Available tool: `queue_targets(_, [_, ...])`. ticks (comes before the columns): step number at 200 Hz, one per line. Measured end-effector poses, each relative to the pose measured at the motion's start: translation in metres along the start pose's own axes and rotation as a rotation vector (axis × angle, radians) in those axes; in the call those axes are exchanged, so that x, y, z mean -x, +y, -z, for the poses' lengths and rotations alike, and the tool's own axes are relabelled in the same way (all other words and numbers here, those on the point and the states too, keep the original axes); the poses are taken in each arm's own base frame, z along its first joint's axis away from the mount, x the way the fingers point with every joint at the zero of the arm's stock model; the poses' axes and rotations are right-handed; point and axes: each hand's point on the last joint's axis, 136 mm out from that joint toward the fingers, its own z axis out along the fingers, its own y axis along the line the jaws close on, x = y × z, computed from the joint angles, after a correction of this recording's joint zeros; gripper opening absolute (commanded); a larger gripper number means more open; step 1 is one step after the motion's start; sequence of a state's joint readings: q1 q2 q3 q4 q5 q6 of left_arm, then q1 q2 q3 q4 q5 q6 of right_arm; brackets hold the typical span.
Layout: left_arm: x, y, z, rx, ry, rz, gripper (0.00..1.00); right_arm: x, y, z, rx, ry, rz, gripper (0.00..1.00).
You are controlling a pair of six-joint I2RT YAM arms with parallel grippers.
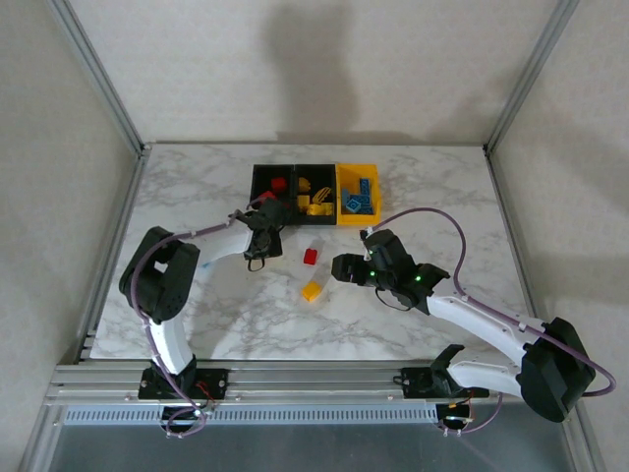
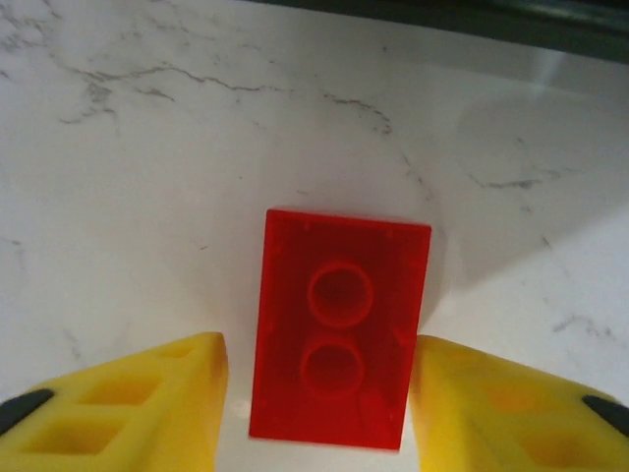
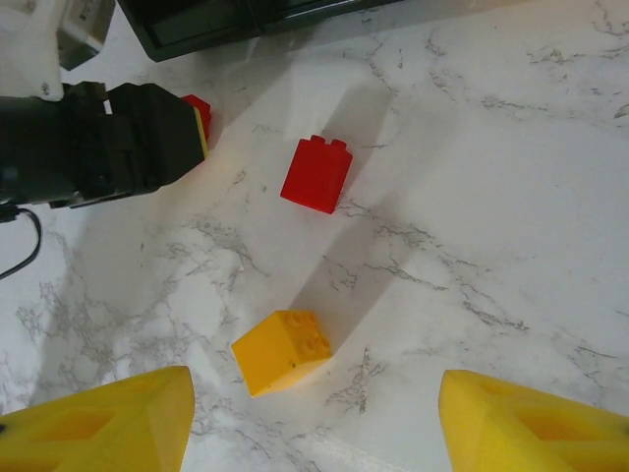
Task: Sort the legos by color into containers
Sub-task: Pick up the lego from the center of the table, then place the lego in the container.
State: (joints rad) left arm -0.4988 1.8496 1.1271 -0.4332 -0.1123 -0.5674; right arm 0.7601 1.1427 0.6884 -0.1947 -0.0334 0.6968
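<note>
Looking at the left wrist view: left gripper (image 2: 316, 344) had its yellow fingers (image 2: 157, 393) set narrow on either side of a red lego (image 2: 339, 329), hollow underside facing the camera. The right finger sat against the brick edge and a sliver of table showed at the left finger, so I couldn't tell if it was actually clamped.

From the top camera, that gripper (image 1: 265, 211) was at the front wall of the left black bin (image 1: 257, 182). The right wrist view had the same gripper (image 3: 128, 133) as a black block, the red brick (image 3: 200, 106) peeking out at its end, just below the containers (image 3: 197, 29).

Right gripper (image 3: 314, 393) had its jaws wide and held nothing. It hung over the marble table (image 1: 197, 187), well short of the bins.

Two loose legos were on the table between the arms:
- red brick (image 3: 316, 174), nearer the bins (image 1: 311, 257)
- yellow brick (image 3: 282, 351) (image 1: 313, 291), tilted on an edge and nearer the right gripper's (image 1: 342, 267) fingers

Bins stood in a joined row at the far side:
- left black: red pieces (image 1: 279, 183)
- middle black bin (image 1: 316, 168): yellow pieces (image 1: 313, 200)
- yellow-orange bin (image 1: 358, 168): blue pieces (image 1: 359, 200)
</note>
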Motion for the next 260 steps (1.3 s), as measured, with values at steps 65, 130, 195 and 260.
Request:
queue_targets(65, [0.006,-0.003,0.01,-0.005,-0.011,-0.014,0.18,0.001,-0.001,0.0,-0.005,-0.005,-0.003,0.66])
queue_targets(130, [0.093,-0.045,0.081,-0.127,-0.195,-0.004,0.19,-0.001,-0.002,-0.002,-0.011,0.002,-0.004,0.66])
queue_targets(195, [0.15,-0.065,0.042,-0.089,-0.19,-0.01,0.26,0.001,-0.003,0.001,-0.014,-0.008,-0.006,0.66])
queue_targets(260, [0.158,-0.059,0.017,-0.051,-0.14,-0.015,0.56,0.004,-0.004,0.004,-0.024,-0.027,-0.007,0.66])
